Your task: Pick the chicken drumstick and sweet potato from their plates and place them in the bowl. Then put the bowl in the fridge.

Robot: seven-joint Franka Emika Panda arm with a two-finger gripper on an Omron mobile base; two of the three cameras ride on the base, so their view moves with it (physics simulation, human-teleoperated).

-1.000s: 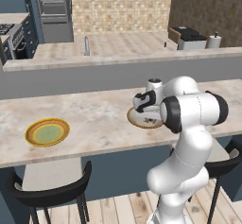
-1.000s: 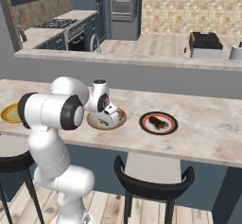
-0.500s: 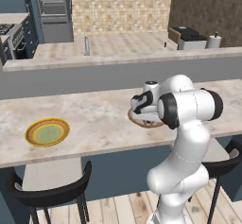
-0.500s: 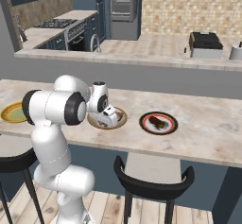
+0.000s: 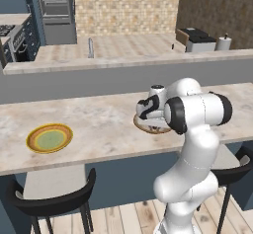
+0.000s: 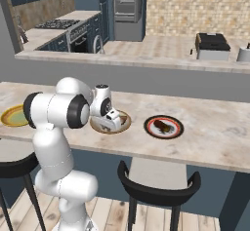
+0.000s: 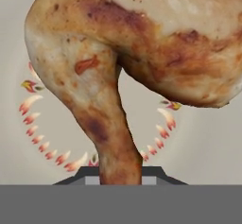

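Fingers (image 6: 113,122) clenched on chicken drumstick (image 7: 137,57), held low over beige bowl (image 6: 122,126) on kitchen surface (image 5: 94,119). Hand view: drumstick close against bowl's pale, petal-patterned inside. Sweet potato (image 6: 164,125) rests on red-rimmed plate (image 6: 177,129) just beside bowl. Yellow-rimmed plate (image 5: 49,138) sits well apart along surface.

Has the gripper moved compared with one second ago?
Yes. In the left base view the gripper has sunk toward the bowl on the fixed counter, carrying the chicken drumstick.
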